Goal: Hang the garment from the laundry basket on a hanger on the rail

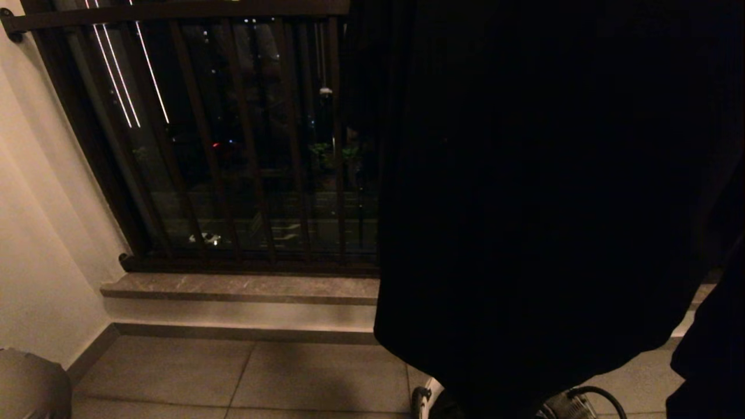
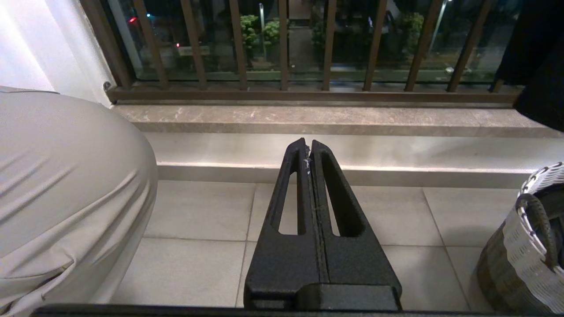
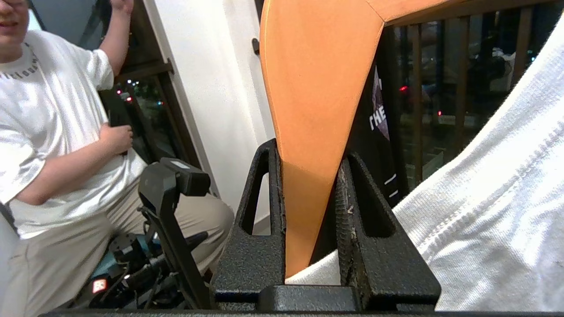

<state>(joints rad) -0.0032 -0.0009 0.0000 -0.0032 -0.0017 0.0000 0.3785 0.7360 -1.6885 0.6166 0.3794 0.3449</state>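
Before the barred window: right end effector pinching an orange hanger, dark garment filling the head view.

Largest in the head view, a black garment [image 1: 541, 221] hangs as a broad curtain over the right half, its hem just above the tiled floor [image 1: 244, 372]. Behind it, the dark brown barred window railing [image 1: 233, 145] above a stone sill [image 1: 238, 288]. A white garment [image 3: 493, 211] drapes just beside the right end effector [image 3: 310, 176], whose fingers grip the flat orange wooden hanger [image 3: 317, 97]. A seated person in a white shirt [image 3: 57, 127] is off to one side. The person's trousered knee is near the left end effector [image 2: 308, 149], fingers pressed together, low over the tiles. The laundry basket [image 2: 528, 255] stands on the floor, well apart from it.
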